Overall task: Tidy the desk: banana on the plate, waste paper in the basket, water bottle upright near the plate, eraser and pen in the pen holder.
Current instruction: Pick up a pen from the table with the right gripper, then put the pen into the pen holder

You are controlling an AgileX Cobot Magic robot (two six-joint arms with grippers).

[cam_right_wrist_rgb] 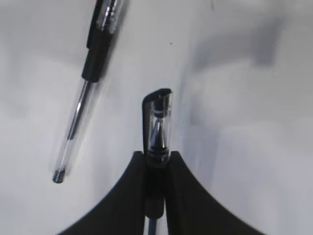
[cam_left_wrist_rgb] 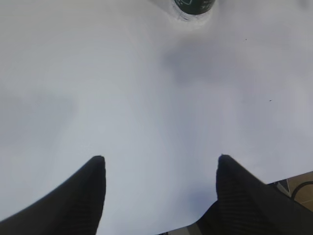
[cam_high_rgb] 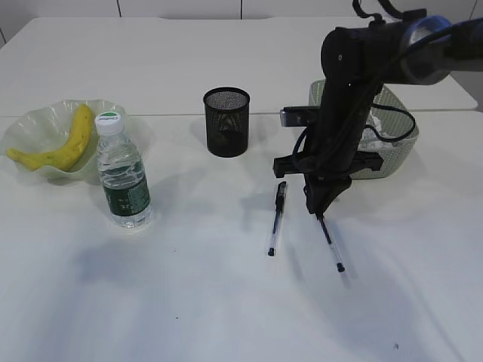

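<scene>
My right gripper (cam_high_rgb: 320,210) (cam_right_wrist_rgb: 157,157) is shut on a black-capped clear pen (cam_high_rgb: 332,245) (cam_right_wrist_rgb: 157,122), gripping it near the cap, with its other end low over the table. A second pen (cam_high_rgb: 277,219) (cam_right_wrist_rgb: 85,83) lies on the table just to the left. The black mesh pen holder (cam_high_rgb: 226,122) stands behind them. The banana (cam_high_rgb: 66,145) lies on the pale green plate (cam_high_rgb: 23,124). The water bottle (cam_high_rgb: 122,175) (cam_left_wrist_rgb: 194,6) stands upright beside the plate. My left gripper (cam_left_wrist_rgb: 161,159) is open and empty over bare table. No eraser is in view.
A pale woven basket (cam_high_rgb: 400,154) stands at the right, behind my right arm, with something white inside. The white table's front edge shows at the bottom right of the left wrist view (cam_left_wrist_rgb: 288,178).
</scene>
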